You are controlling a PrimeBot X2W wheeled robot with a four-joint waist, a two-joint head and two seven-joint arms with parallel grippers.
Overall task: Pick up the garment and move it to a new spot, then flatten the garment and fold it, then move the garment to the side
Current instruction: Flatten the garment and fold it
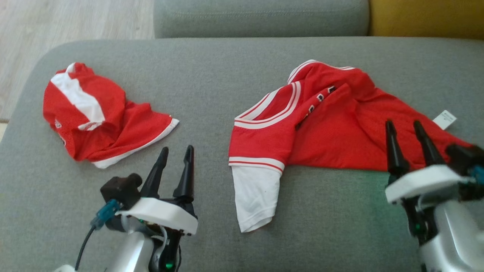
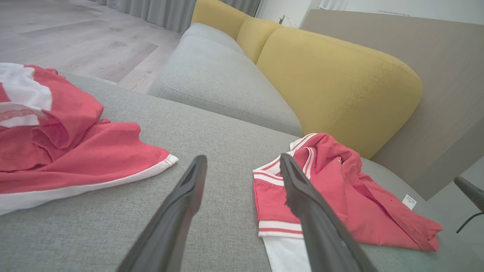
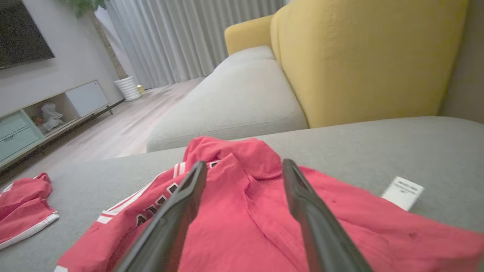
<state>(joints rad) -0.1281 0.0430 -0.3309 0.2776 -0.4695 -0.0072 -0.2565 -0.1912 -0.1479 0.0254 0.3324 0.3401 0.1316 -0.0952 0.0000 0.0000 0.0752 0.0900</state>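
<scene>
Two red garments lie on the grey cushion [image 1: 211, 75]. A crumpled red jersey [image 1: 332, 132] [image 2: 351, 200] [image 3: 245, 215] with white-striped trim and a white sleeve lies at the right, its white label [image 1: 445, 119] sticking out. Rumpled red-and-white shorts [image 1: 98, 121] [image 2: 68, 151] [image 3: 22, 204] lie at the left. My right gripper [image 1: 403, 124] [image 3: 245, 164] is open just above the jersey's near right part, holding nothing. Between the two garments, my left gripper [image 1: 176, 150] [image 2: 242, 159] hovers open and empty over bare cushion.
Behind the cushion stands a sofa with a grey seat [image 1: 261, 15] and a yellow backrest [image 1: 427, 17]. Wooden floor [image 1: 75, 19] lies beyond the cushion's rounded far left corner. A TV cabinet [image 3: 56, 109] and curtains stand farther off.
</scene>
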